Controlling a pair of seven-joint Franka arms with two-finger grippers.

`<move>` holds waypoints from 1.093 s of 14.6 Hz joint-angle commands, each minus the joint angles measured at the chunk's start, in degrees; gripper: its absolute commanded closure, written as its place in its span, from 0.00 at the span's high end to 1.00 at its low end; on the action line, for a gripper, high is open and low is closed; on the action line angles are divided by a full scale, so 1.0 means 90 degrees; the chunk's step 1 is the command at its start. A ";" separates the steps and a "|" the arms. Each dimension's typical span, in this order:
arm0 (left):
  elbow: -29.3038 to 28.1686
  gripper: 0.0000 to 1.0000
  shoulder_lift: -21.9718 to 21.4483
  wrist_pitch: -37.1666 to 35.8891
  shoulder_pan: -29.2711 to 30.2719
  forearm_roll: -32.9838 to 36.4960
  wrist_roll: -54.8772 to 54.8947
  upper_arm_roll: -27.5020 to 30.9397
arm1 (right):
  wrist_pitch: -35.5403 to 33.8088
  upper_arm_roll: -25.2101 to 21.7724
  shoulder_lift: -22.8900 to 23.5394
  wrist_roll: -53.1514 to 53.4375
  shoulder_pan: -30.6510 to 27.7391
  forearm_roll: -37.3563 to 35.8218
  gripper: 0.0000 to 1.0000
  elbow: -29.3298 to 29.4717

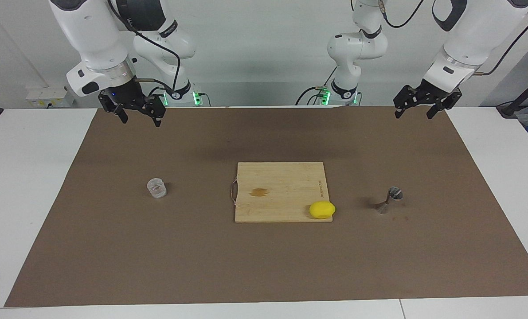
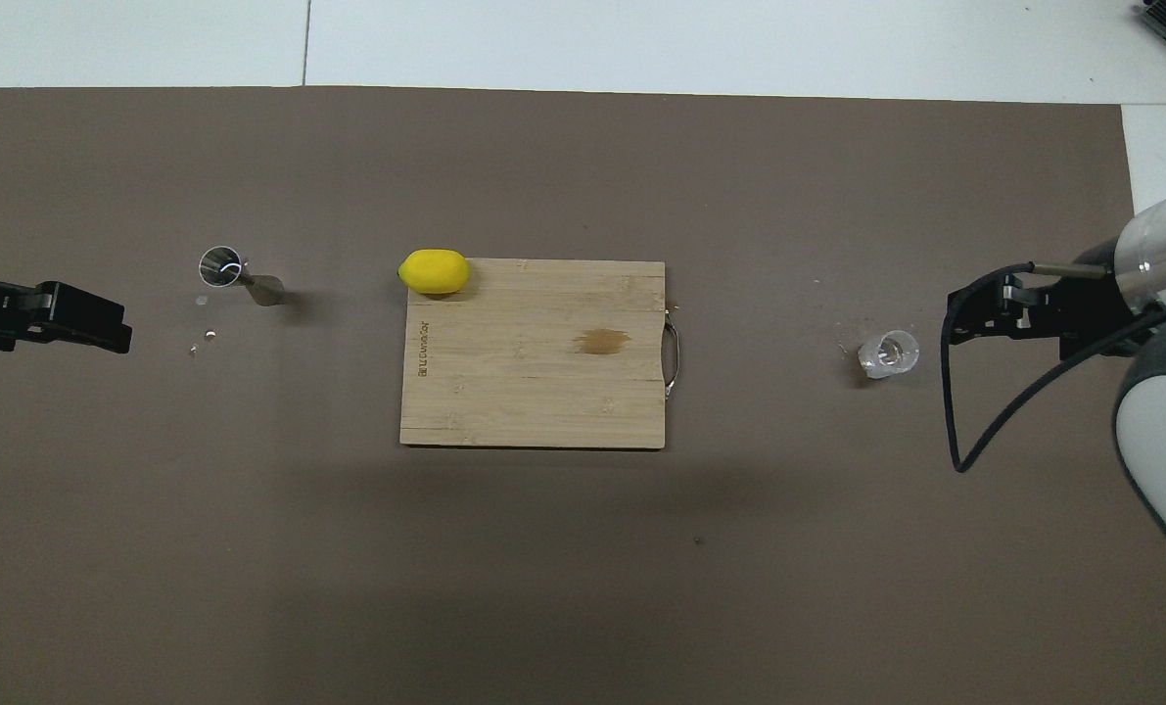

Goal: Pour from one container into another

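The clear glass tumbler [image 1: 157, 188] stands on the brown mat toward the right arm's end; it also shows in the overhead view [image 2: 888, 353]. The steel jigger [image 1: 390, 200] stands on the mat toward the left arm's end, its dark mouth up [image 2: 220, 266]. My right gripper [image 1: 140, 118] [image 2: 953, 318] hangs open and empty in the air over the mat's right end, apart from the tumbler. My left gripper [image 1: 414, 114] [image 2: 124, 338] hangs open and empty over the mat's left end, apart from the jigger.
A wooden cutting board [image 1: 281, 177] with a brown stain lies in the middle of the mat [image 1: 113, 248]. A yellow lemon [image 1: 322, 209] rests on the board's corner toward the jigger. Small specks [image 2: 201, 333] lie on the mat beside the jigger.
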 commanded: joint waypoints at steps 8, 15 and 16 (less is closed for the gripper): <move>-0.0097 1.00 -0.0153 -0.0031 -0.0028 -0.0011 -0.0065 -0.0061 | 0.0098 0.0032 -0.0065 -0.0175 -0.0084 0.0134 1.00 -0.0059; -0.0438 1.00 -0.0046 -0.0001 0.0176 -0.0216 -0.0152 -0.0032 | 0.0098 0.0032 -0.0065 -0.0166 -0.0074 0.0134 1.00 -0.0059; -0.0429 1.00 0.0080 -0.0011 0.0370 -0.0303 -0.0153 -0.0032 | 0.0098 0.0032 -0.0065 -0.0166 -0.0074 0.0134 1.00 -0.0059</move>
